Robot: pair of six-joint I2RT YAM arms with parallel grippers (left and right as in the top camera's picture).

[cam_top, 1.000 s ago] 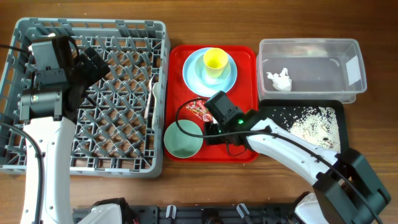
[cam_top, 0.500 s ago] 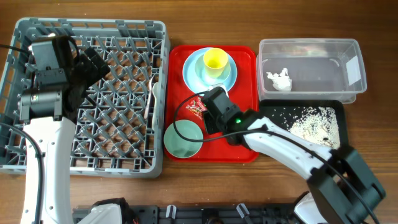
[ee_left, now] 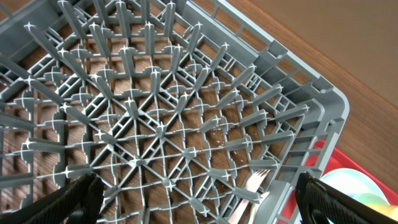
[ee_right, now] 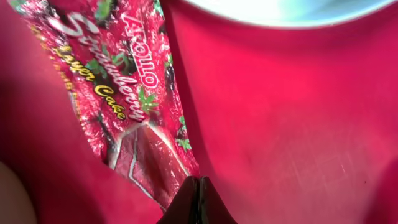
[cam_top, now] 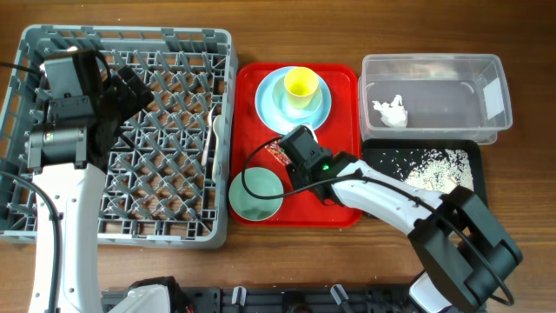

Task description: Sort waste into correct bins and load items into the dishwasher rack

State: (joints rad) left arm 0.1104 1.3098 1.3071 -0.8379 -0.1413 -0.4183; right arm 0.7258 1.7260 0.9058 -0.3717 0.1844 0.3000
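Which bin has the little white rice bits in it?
The shallow black tray, the one closer to the robot. White rice scraps are scattered across it. The clear tub behind it holds only a crumpled white napkin.

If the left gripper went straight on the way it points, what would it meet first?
Most likely the upright pegs of the grey rack, near the fork. The left gripper is open above them; depth is unclear.

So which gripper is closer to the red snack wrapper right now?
Right. The right gripper sits shut at the wrapper's edge on the red tray; the left gripper hangs open over the dishwasher rack, well off to the side.
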